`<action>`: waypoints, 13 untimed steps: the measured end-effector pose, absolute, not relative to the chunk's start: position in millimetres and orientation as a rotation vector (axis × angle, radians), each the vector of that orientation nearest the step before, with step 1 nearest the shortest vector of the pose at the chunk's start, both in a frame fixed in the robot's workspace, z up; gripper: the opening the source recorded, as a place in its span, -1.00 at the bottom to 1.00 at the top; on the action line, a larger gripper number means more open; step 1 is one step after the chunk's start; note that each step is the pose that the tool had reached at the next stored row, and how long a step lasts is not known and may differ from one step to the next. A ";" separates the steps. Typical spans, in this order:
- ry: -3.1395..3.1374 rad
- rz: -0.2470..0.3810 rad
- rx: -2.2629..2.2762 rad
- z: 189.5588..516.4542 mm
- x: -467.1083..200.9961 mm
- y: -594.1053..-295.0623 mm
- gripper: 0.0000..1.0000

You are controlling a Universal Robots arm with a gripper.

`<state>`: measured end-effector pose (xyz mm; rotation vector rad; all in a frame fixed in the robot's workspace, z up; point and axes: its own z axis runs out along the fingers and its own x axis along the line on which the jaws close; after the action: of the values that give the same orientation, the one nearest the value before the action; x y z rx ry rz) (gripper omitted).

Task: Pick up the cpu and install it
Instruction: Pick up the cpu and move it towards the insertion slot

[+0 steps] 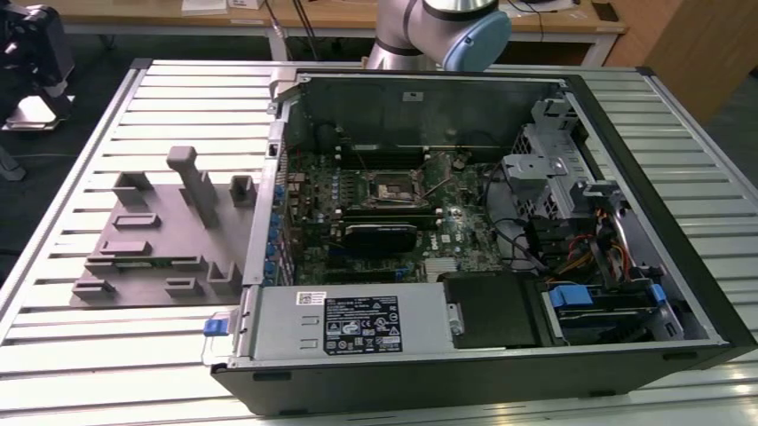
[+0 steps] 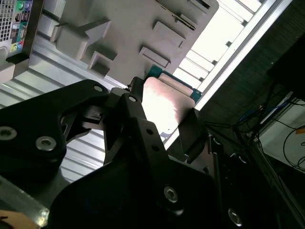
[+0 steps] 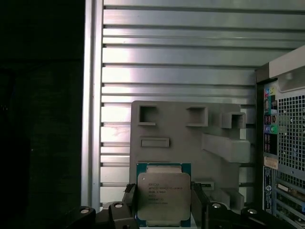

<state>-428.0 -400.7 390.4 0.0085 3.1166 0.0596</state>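
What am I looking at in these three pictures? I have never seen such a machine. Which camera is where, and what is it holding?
This is a robot arm working at a slatted metal table. The exterior view comes from a camera standing off the arm. It shows an open computer case with its motherboard and, on the exterior view's left, a grey moulded tray. The two wrist views come from cameras riding on the arm near its end, so they look past its black fingers. Between the fingers is the cpu, a small square chip with a silver top, and the fingers are closed on its edges. The tray and table lie behind it, so it is lifted and not yet in the case.
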 end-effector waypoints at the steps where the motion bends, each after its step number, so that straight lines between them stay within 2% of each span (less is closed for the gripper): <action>1: 3.117 0.060 0.008 390.4 -426.9 -400.7 0.08; 13: 3.116 0.060 0.008 390.4 -411.0 -400.7 0.08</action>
<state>-411.0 -400.7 390.4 0.0084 3.1165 0.0596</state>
